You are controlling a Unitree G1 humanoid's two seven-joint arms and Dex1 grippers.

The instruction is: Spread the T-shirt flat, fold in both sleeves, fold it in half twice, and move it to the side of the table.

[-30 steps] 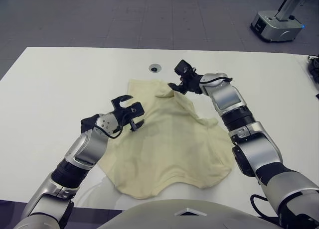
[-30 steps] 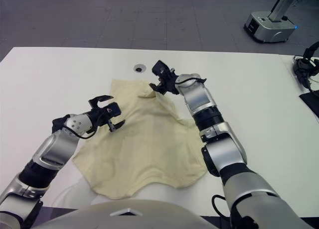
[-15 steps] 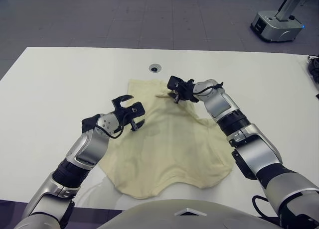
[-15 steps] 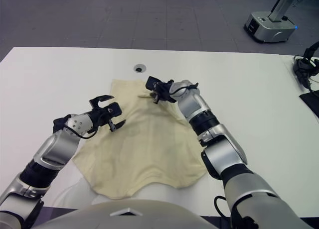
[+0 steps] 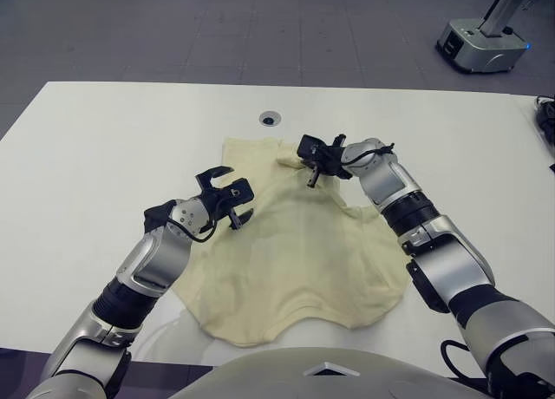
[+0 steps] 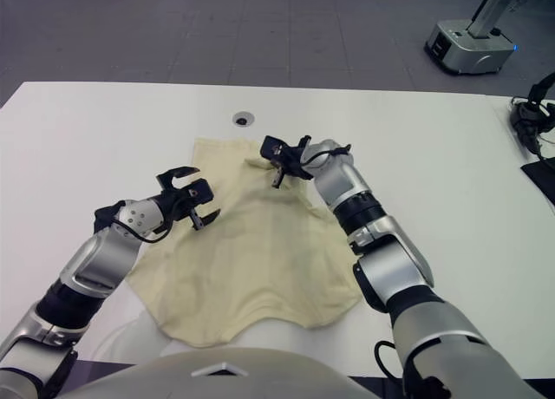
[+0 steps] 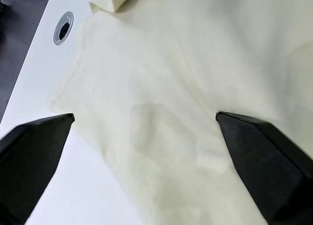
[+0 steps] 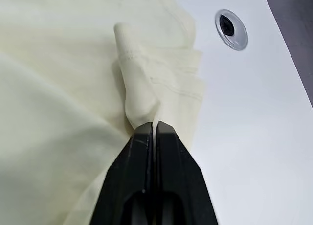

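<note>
— Right gripper [image 8: 154,127]: status for the log?

— Closed tight, jaws meeting on a thin pinch of cloth. I have it on a bunched fold [image 8: 142,83] at the far edge of the T-shirt [image 5: 295,251], where rows of hem stitching show. Sleeve or bottom hem, I cannot tell which.

— Left gripper [image 5: 232,196]?

— Spread wide, holding nothing. It hovers just above the shirt's left edge; in the wrist view I see cloth between the two fingers, untouched.

— Where does the shirt lie?

— Middle of the white desk [image 5: 104,139], toward my side. It is pale yellow and rumpled, and its far right part is doubled over on itself. A cable grommet [image 5: 270,118] sits in the desk just beyond the far edge, apart from the cloth.

— Why are the grippers placed like this?

— My reading: this is the spreading step. The right pinch sits on the doubled-over part so I can draw it out flat. The left gripper waits open over the opposite edge, ready to take or pin that side. Sleeve folds have not begun.

— Any writing to record?

— None. I see no print, tag or label on the cloth, only the stitching lines.

— Risk?

— The pinch is thin and may slip under tension.
</note>
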